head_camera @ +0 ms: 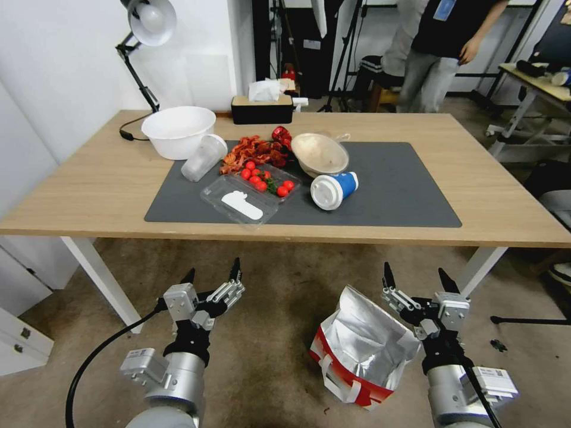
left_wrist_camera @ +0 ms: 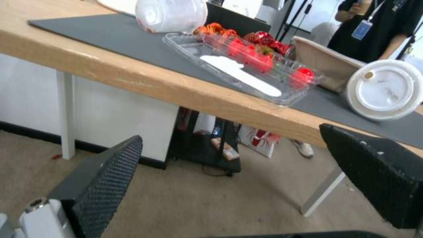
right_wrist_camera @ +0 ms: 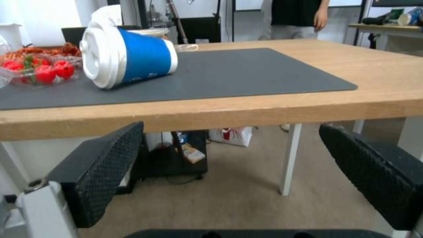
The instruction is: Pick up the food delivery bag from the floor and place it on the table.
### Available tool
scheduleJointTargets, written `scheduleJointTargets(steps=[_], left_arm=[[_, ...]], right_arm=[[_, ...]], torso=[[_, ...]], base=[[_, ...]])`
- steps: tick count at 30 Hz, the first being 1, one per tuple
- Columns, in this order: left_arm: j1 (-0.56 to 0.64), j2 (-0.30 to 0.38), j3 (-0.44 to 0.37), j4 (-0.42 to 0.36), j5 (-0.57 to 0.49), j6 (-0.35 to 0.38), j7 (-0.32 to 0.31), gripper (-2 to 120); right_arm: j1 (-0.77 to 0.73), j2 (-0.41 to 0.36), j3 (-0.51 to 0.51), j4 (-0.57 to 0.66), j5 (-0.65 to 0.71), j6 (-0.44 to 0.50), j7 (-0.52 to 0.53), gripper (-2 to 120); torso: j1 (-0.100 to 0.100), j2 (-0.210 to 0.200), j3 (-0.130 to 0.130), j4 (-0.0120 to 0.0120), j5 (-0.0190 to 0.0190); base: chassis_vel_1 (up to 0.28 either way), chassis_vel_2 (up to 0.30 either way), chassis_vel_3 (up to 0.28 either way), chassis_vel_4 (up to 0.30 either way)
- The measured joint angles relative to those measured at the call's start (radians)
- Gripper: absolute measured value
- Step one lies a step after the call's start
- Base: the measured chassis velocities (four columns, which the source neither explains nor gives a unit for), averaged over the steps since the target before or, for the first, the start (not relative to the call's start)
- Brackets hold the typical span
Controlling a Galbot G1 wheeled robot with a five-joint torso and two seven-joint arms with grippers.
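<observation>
While both arms hang low in front of the table (head_camera: 107, 196), nothing grasped yet: left claw (head_camera: 212, 274) released, fingers spread, above bare floor left of centre; right claw (head_camera: 416, 279) likewise released, just above the right rim of the food delivery bag (head_camera: 357, 351). Bag standing on the floor near the table's front edge, mouth open, foil lining showing, white strap handles (head_camera: 339, 380) lying against the near red-and-white side. Judged step: approach for the pick. Best taken by the straps or by a firm pinch on the rim; foil wall likely soft, prone to collapse under a one-sided grip. Left to right on the table: white bowl (head_camera: 178, 129), tipped clear cup (head_camera: 203, 157), clear tray of tomatoes (head_camera: 253, 193), shallow bowl (head_camera: 319, 153), blue cup on its side (head_camera: 334, 189), then open grey mat (head_camera: 404, 190) and bare wood at the right. Right half judged the best landing room. Table edge overhangs close above the bag; lift needs to come back toward the robot before rising, clearing the right leg (head_camera: 479, 267).
</observation>
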Motion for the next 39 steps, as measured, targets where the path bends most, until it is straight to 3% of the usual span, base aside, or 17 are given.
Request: scheduleJointTargets(steps=[39], left_arm=[[0.011, -0.005, -0.002, -0.013, 0.015, -0.003, 0.010, 100]], right_arm=[[-0.003, -0.009, 0.005, 0.003, 0.005, -0.001, -0.009, 100]], torso=[[-0.069, -0.168, -0.099, 0.0000, 0.0000]], base=[[0.000, 0.000, 0.000, 0.000]])
